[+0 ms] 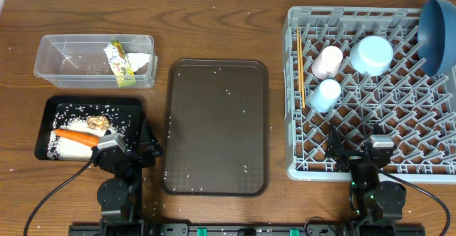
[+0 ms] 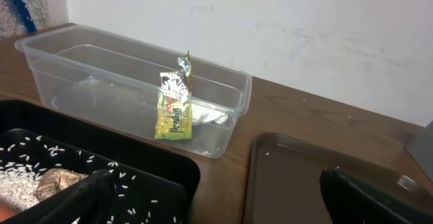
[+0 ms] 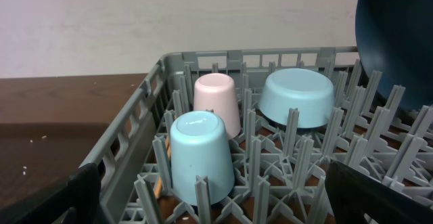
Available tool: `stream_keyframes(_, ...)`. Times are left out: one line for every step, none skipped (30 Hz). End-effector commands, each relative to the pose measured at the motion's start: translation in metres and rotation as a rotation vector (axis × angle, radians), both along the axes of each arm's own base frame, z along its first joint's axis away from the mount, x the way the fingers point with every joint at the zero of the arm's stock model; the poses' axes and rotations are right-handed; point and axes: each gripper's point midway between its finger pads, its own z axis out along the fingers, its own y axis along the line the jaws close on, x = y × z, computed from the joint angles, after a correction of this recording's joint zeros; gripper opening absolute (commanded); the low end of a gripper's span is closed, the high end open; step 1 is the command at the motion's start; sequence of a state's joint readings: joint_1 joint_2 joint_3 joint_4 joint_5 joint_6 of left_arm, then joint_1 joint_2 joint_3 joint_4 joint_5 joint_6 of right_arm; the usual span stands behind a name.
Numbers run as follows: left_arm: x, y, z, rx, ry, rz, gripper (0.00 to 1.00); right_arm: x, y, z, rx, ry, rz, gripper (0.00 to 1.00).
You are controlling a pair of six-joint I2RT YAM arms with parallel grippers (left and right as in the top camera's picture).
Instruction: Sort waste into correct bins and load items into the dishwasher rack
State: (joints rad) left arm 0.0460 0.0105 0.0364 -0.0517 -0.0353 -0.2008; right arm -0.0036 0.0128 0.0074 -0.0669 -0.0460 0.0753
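The clear plastic tub [image 1: 71, 58] sits near the table's far left corner, holding the yellow-green wrapper [image 1: 120, 63] and the crumpled white napkin [image 1: 142, 60] at its right end; its left part is bare. Just nearer, by the left near edge, the black tray [image 1: 50, 115] carries white rice grains [image 1: 63, 146], the orange carrot [image 1: 75, 136] and the brownish lump [image 1: 98, 123]. The left gripper [image 2: 215, 180] hovers at that tray's near right corner with its fingers [image 2: 84, 200] spread wide and nothing between them; a narrow strip of bare wood separates the tray from the brown serving tray [image 1: 217, 79] at the table's middle, which is bare but for stray grains.

The grey rack [image 1: 370, 161] fills the table's right side; chopsticks [image 1: 301, 68] lie along its left wall, with the pink cup [image 1: 328, 61] and light blue cup [image 1: 328, 95] upside down beside them, the light blue bowl [image 1: 371, 55] inverted further right, and the dark blue bowl [image 1: 438, 26] on edge at the far right corner. The rack's near rows stand free. The right gripper [image 3: 213, 173] hangs over the rack's near edge, jaws wide apart, holding nothing.
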Motion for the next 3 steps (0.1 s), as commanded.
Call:
stream_keyframes(0.0001,0.0007,-0.0186,0.022,0.047,-0.001,0.98,-0.0002,-0.0015,-0.0004,0.006,-0.001,-0.005,0.99)
stream_keyframes(0.0002,0.0007,-0.0185,0.022,0.046,-0.001,0.98,-0.0002,-0.0015,-0.0004,0.006,-0.001,-0.005,0.99)
stream_keyframes(0.0001,0.0007,-0.0186,0.022,0.047,-0.001,0.98,-0.0002,-0.0015,-0.0004,0.006,-0.001,-0.005,0.99)
